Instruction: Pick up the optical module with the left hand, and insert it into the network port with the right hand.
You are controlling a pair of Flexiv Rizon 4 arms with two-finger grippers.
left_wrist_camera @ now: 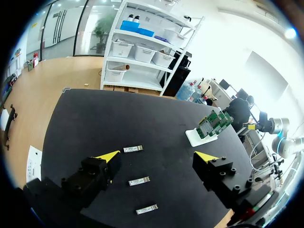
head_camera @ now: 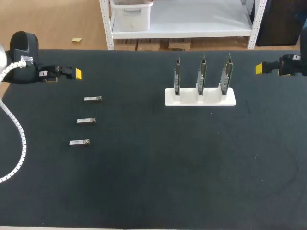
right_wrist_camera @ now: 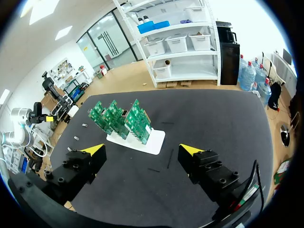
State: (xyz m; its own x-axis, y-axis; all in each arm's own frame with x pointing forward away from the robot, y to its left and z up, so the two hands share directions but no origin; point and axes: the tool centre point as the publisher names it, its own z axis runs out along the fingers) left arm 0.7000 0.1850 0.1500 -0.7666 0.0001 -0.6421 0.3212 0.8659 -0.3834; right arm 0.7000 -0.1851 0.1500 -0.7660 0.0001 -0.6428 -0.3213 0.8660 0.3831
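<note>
Three small silver optical modules lie in a column on the black table at the left: one (head_camera: 93, 99), one (head_camera: 86, 120), one (head_camera: 79, 142). In the left wrist view the modules (left_wrist_camera: 139, 181) lie ahead of and between the fingers of my left gripper (left_wrist_camera: 156, 157), which is open with nothing held. A white stand (head_camera: 200, 97) right of centre holds three upright green network cards (head_camera: 202, 74). My left gripper (head_camera: 72, 73) hovers at the far left edge. My right gripper (head_camera: 263, 68) hovers at the far right, open; the cards (right_wrist_camera: 124, 118) lie ahead of that gripper (right_wrist_camera: 142, 149).
A white coiled cable (head_camera: 19, 143) hangs along the table's left edge. The wide black tabletop (head_camera: 158, 177) stretches between the modules and the stand and toward the front.
</note>
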